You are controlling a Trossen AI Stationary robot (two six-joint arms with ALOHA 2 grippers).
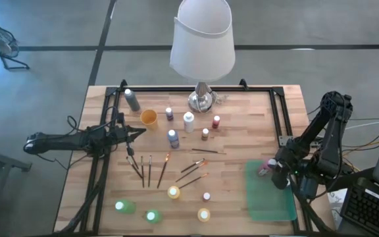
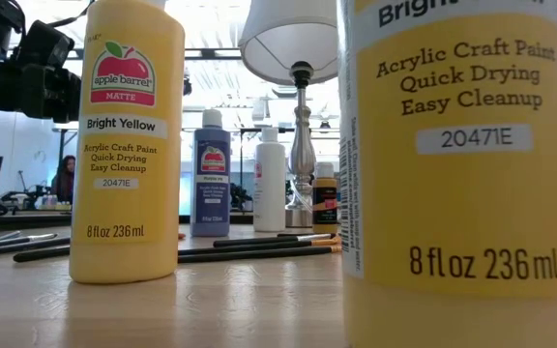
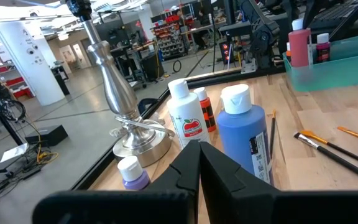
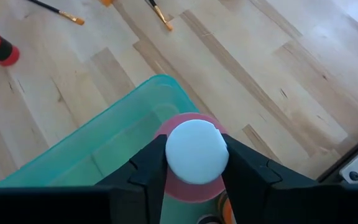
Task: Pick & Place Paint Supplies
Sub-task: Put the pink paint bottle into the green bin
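so the right gripper [image 4: 194,171] is right over the green tray [image 4: 86,155] at the table's right side, jaws pinching a pink bottle [image 4: 191,186] just under its white cap [image 4: 196,151]. i'd say gripping up by the neck keeps it upright so it can go down standing instead of tipping. in the left wrist view the pink bottle [image 3: 298,45] shows at the tray's [image 3: 328,68] near corner with a smaller white-capped bottle [image 3: 322,46] next to it inside, so the tray looks like the drop-off spot and has at least that one in it. can't tell if the pink one is touching the floor of the tray yet.

further out, the left gripper [image 1: 131,133] is parked over the left-middle of the table, fingers pressed together, holding nothing, seems like it's just waiting.

rest of the supplies are loose on the wood: brushes [image 1: 149,169] fanned out mid-table, yellow bottle [image 1: 174,192] and green ones [image 1: 125,207] near the front edge, blue bottle [image 1: 173,137], white one [image 1: 189,121] and a red one [image 1: 216,122] back by the lamp [image 1: 202,46]. an orange cup [image 1: 149,118] sits back there too, can't see anything in it. plenty left to move imo.
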